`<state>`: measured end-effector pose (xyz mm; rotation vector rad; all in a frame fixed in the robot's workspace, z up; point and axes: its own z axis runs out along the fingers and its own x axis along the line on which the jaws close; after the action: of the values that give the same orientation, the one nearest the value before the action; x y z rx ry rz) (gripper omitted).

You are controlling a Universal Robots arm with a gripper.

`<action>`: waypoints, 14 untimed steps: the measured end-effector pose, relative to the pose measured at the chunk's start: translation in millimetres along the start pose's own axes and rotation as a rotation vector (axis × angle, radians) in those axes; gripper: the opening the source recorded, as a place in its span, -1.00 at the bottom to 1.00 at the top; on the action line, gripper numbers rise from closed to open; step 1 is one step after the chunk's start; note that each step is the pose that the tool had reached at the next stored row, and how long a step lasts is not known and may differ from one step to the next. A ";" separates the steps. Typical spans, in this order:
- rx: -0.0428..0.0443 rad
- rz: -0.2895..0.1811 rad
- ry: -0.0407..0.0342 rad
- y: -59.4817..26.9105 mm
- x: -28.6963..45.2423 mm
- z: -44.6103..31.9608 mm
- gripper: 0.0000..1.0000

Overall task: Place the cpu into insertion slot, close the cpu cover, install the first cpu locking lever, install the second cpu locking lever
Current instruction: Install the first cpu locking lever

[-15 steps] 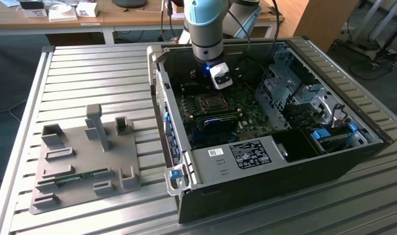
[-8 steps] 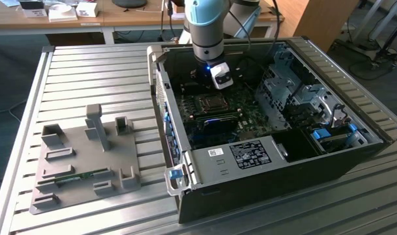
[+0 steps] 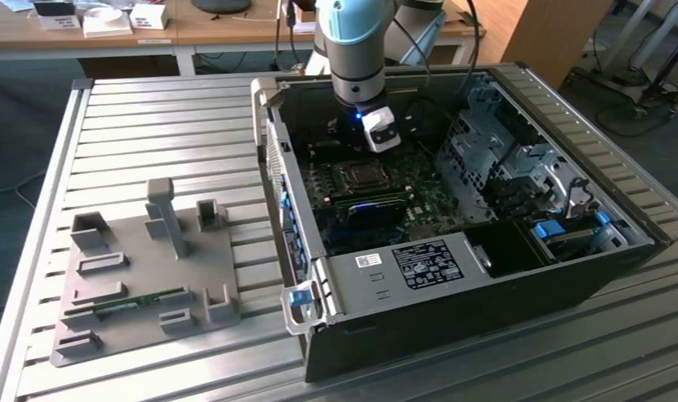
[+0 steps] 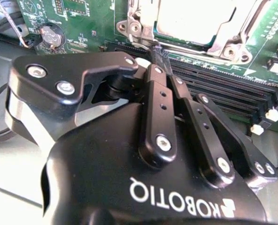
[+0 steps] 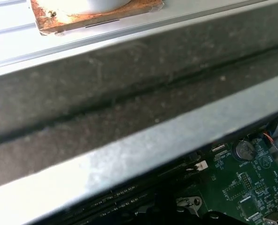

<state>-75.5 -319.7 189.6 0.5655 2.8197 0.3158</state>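
Black two-finger robot hand (image 4: pixel 158 52) sits centre frame in the second wrist view, fingers drawn together to a narrow tip w/ nothing visibly held, tip just at the near edge of the socket, approx touching the board by the black memory slots (image 4: pixel 233 96). Directly beyond it, upper middle of frame, the small flat square cpu w/ silver-grey metal top (image 4: pixel 195 18) lies flat in the socket, framed by the silvery hinged metal cpu cover (image 4: pixel 223 44), which looks down over it. So step 1 seems done, cover prob closed; whether either locking lever is latched I can't tell. Cpu is square, no real long axis; top faces up out of the case, edges run parallel w/ the socket frame. In the exterior view the socket (image 3: pixel 362 176) is mid-frame on the green motherboard (image 3: pixel 428 201), inside the open black computer case (image 3: pixel 451 293) lying on the slatted metal tabletop (image 3: pixel 149 126).
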 end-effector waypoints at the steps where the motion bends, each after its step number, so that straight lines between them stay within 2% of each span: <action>1: 0.0001 0.000 0.0000 0.0 0.0 0.0 -0.79; 14: 0.0006 0.000 -0.0002 1.4 0.6 0.2 -0.79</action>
<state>-75.4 -318.1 189.6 0.5653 2.8197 0.3149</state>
